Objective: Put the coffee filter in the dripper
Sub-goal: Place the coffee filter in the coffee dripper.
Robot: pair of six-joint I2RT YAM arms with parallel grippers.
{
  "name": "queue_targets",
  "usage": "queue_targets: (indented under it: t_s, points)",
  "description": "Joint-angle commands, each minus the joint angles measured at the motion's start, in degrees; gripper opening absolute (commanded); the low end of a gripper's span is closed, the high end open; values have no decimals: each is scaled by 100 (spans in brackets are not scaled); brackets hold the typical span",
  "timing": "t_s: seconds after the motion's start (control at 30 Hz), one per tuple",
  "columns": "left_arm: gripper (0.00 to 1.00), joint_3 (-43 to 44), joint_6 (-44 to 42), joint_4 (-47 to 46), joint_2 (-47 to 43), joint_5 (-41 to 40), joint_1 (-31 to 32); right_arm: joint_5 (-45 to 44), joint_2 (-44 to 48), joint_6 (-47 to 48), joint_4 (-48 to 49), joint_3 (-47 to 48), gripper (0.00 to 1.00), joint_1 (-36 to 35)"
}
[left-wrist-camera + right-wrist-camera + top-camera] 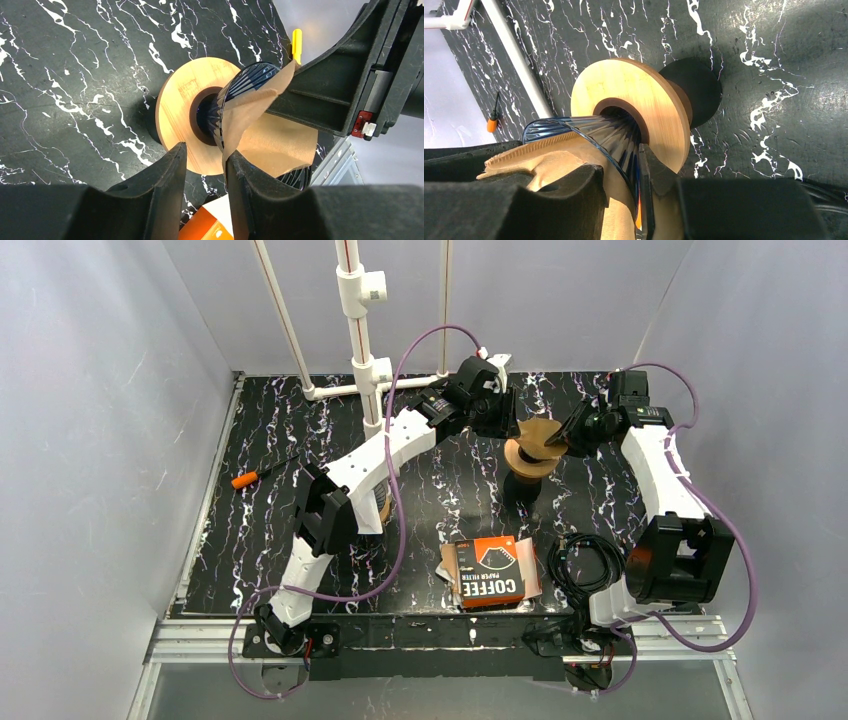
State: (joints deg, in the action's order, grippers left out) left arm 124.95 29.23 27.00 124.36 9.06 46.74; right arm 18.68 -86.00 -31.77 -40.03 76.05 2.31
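Note:
The dripper [528, 458] is a ribbed glass cone [616, 132] in a round wooden collar [177, 110] on a dark base, standing mid-table. The brown paper coffee filter [540, 430] sits crumpled and tilted in the cone's mouth, and one edge sticks out over the rim [280, 140]. My left gripper [206, 152] is open at the cone's back-left. The filter's edge brushes the inside of one finger, and the gap between the fingers is bare. My right gripper [621, 160] straddles the cone's wall, with one finger on the filter [549, 160] inside and the other outside the glass. A strip of paper shows between them.
An orange coffee-filter box [490, 570] lies near the front edge, with a coil of black cable [585, 560] to its right. An orange-handled screwdriver [255, 477] lies at the left. A white pipe frame [355, 340] stands at the back.

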Motion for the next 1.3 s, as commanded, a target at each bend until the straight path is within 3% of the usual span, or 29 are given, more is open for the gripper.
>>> queue_targets:
  t_s: [0.0, 0.2, 0.47, 0.7, 1.27]
  points:
    - [32, 139, -17, 53, 14, 48, -63, 49, -135, -59, 120, -79, 29, 46]
    - [32, 164, -49, 104, 20, 26, -96, 115, -148, -47, 111, -31, 30, 51]
    - [44, 145, 2, -104, -216, 111, -104, 294, 4, -16, -32, 232, 53, 50]
    - [54, -86, 54, -300, -442, 216, -99, 259, 167, -32, -96, 314, 65, 46]
    - [52, -50, 239, -304, -292, 299, -97, 323, 105, -95, -34, 590, 66, 61]
